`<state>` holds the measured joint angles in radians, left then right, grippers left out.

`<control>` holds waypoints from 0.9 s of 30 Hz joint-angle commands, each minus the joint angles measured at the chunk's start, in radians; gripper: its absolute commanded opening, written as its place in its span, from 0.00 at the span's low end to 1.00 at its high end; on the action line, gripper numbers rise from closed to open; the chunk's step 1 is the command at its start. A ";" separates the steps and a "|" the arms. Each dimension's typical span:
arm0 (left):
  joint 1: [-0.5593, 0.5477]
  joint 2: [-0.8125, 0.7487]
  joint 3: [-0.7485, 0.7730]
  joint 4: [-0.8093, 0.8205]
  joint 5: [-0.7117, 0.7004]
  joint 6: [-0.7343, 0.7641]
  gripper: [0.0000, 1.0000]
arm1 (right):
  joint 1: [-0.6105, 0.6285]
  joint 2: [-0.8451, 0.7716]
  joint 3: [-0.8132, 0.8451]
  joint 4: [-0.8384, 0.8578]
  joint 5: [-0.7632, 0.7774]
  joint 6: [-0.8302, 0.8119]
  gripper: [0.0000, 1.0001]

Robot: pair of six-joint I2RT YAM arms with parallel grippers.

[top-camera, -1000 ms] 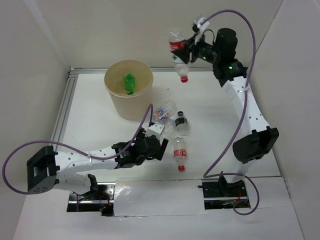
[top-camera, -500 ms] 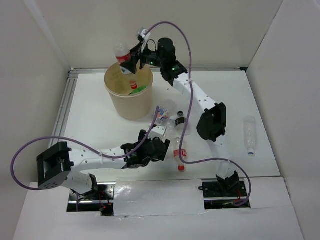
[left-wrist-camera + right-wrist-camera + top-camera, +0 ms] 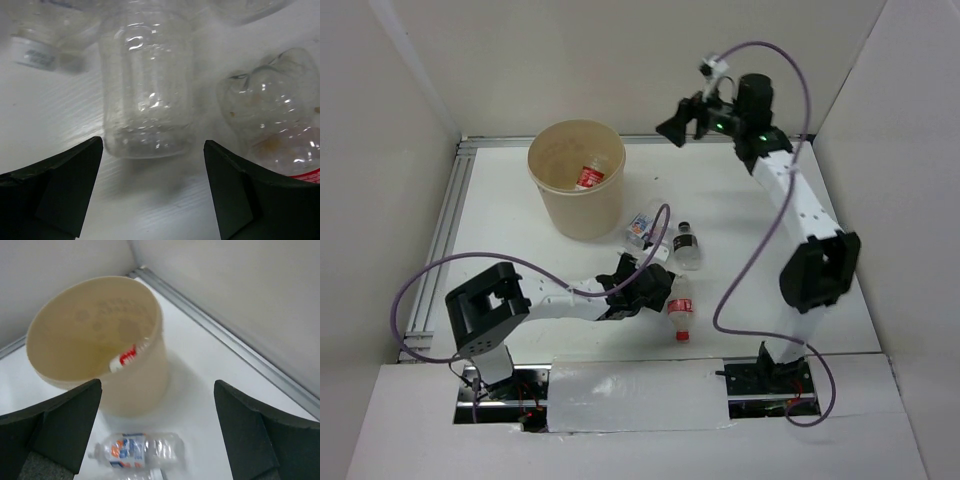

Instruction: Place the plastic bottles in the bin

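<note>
The tan bin (image 3: 560, 200) stands at the back left, and a red-labelled bottle (image 3: 588, 178) lies inside it (image 3: 127, 357). My right gripper (image 3: 672, 128) hangs open and empty in the air to the right of the bin (image 3: 100, 325). Four plastic bottles lie mid-table: a blue-labelled one (image 3: 642, 226), a black-capped clear one (image 3: 686, 248), a red-labelled one (image 3: 678, 308) and a clear unlabelled one. My left gripper (image 3: 656, 288) is low on the table and open. A clear bottle's base (image 3: 147, 85) lies just ahead of its fingertips, apart from them. The red-labelled bottle (image 3: 280, 130) sits beside the right finger.
White walls close in the table on three sides, and a metal rail (image 3: 450, 230) runs along the left edge. A purple cable (image 3: 760, 250) loops beside the right arm. In the right wrist view the blue-labelled bottle (image 3: 137, 450) lies below the bin.
My right gripper opened over the bin, dropped the red-labelled bottle in, then swung back right. My left gripper slid right, closer to the bottles on the table.
</note>
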<state>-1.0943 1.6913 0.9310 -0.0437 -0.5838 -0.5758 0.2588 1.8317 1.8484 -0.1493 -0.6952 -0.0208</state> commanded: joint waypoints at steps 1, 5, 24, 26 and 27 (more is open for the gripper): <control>0.001 0.051 0.060 0.082 0.065 0.037 0.93 | -0.059 -0.178 -0.246 -0.101 -0.053 -0.074 1.00; 0.010 0.100 0.086 0.082 0.088 0.037 0.78 | -0.154 -0.359 -0.546 -0.111 -0.053 -0.096 1.00; -0.085 -0.318 0.095 -0.047 0.001 0.117 0.20 | -0.437 -0.675 -0.983 -0.183 0.008 -0.264 0.99; -0.085 -0.328 0.095 -0.047 -0.010 0.155 0.69 | -0.437 -0.637 -0.992 -0.209 0.008 -0.313 0.99; -0.072 -0.317 0.095 -0.047 -0.023 0.156 0.76 | -0.437 -0.621 -0.992 -0.222 -0.001 -0.332 0.99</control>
<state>-1.1809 1.3602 1.0359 -0.0807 -0.5499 -0.4637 -0.1749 1.1835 0.8692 -0.3218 -0.6991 -0.2573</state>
